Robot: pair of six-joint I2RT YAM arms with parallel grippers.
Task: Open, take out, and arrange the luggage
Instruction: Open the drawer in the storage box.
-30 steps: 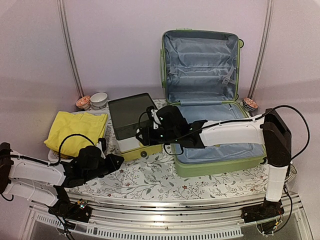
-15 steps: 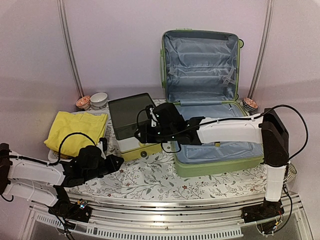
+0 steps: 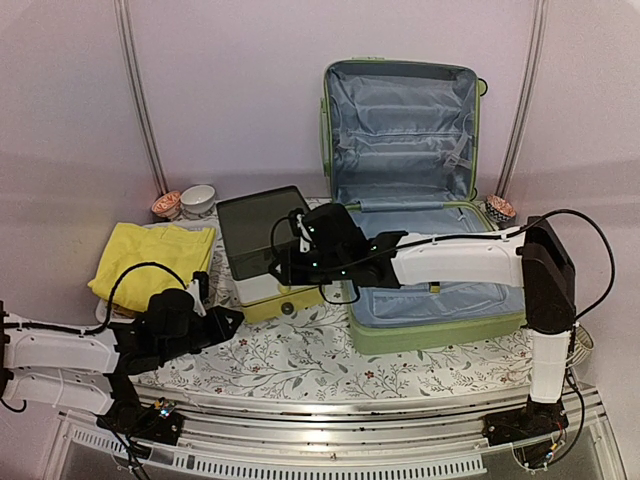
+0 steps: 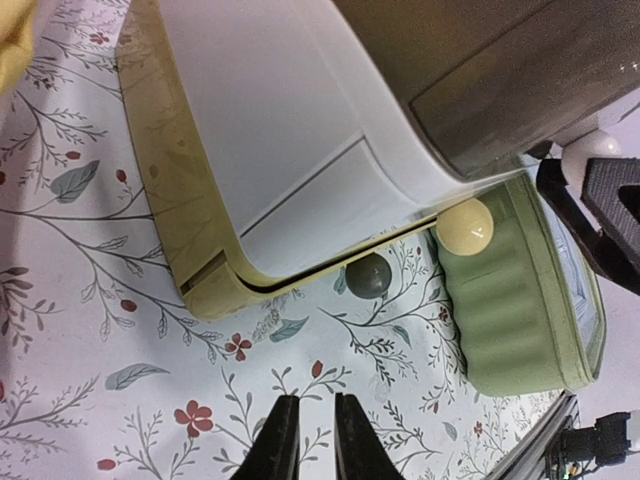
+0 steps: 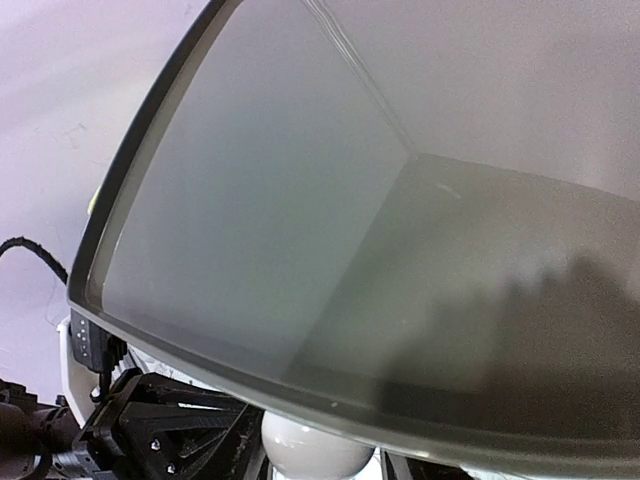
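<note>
Only the left wrist camera catches the white-and-yellow plastic drawer box's [image 4: 280, 130] round cream knob [image 4: 466, 226]. Hovering low, the left gripper [image 4: 308, 440] looks closed and empty. The right gripper [image 3: 288, 264] reaches over the box, and its jaws stand part open.

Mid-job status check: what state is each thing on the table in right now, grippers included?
luggage: open, lid standing upright.
drawer box: lidded.
yellow cloth: folded, at the left.
left gripper: nearly shut, empty, over the tablecloth.
right gripper: at the drawer box's front edge; part open.
</note>
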